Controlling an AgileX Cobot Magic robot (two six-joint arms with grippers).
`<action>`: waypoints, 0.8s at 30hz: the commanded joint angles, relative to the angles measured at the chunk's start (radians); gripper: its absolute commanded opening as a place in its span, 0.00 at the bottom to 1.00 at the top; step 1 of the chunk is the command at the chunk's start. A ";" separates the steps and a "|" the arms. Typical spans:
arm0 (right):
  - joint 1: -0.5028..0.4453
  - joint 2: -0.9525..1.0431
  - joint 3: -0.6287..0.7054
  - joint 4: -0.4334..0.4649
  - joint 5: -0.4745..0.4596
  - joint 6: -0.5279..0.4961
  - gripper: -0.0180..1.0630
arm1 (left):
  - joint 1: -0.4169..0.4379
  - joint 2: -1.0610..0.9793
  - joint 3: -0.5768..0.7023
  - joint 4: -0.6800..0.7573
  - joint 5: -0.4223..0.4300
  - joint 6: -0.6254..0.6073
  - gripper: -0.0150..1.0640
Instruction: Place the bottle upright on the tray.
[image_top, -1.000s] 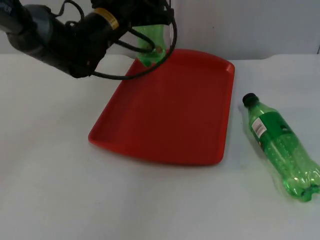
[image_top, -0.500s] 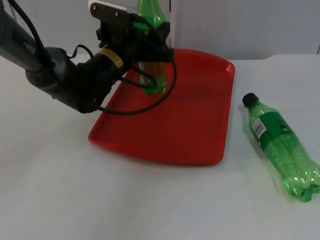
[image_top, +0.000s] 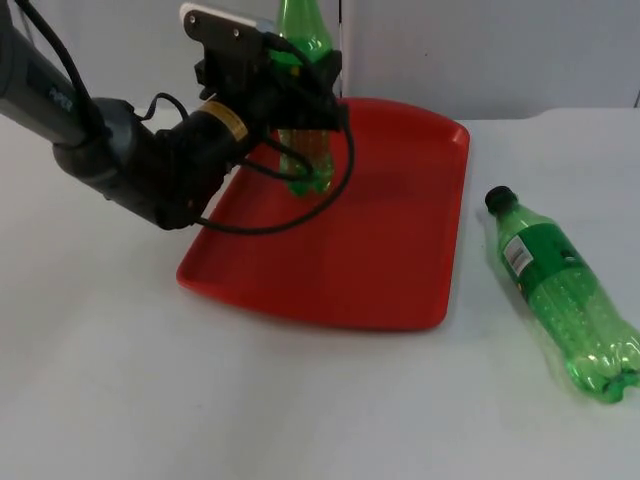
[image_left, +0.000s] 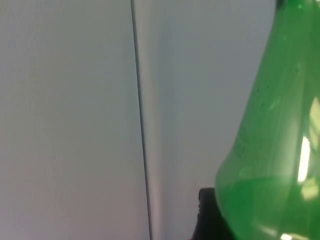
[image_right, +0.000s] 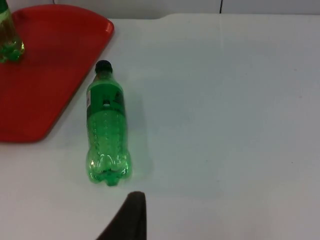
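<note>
A green bottle (image_top: 305, 160) stands upright in the far left part of the red tray (image_top: 400, 250), its base at the tray floor. My left gripper (image_top: 298, 95) is shut on its middle, and the bottle's neck rises above it. In the left wrist view the green bottle (image_left: 270, 150) is close by, with a black fingertip (image_left: 207, 215) against it. A second green bottle (image_top: 562, 295) with a black cap lies on its side on the table right of the tray. My right gripper (image_right: 131, 217) waits above the table beyond that lying bottle (image_right: 106, 130), on its base side.
The grey partition wall (image_top: 500, 50) rises just behind the tray's far edge. White table top (image_top: 150, 400) lies open in front of and left of the tray. The tray's corner (image_right: 75, 60) is close to the lying bottle's cap.
Over the last second the left arm has lowered the bottle straight down onto the tray. Since half a second ago it has barely moved. The lying bottle is unmoved.
</note>
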 joint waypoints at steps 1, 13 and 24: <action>0.003 -0.003 0.001 0.003 -0.004 -0.007 0.99 | 0.001 0.012 -0.004 0.009 -0.017 0.012 0.01; 0.003 -0.003 0.001 0.003 -0.004 -0.007 0.99 | 0.001 0.033 -0.003 0.047 -0.053 0.014 0.04; 0.003 -0.003 0.001 0.003 -0.004 -0.007 0.99 | 0.001 0.033 -0.003 0.060 -0.053 0.010 0.77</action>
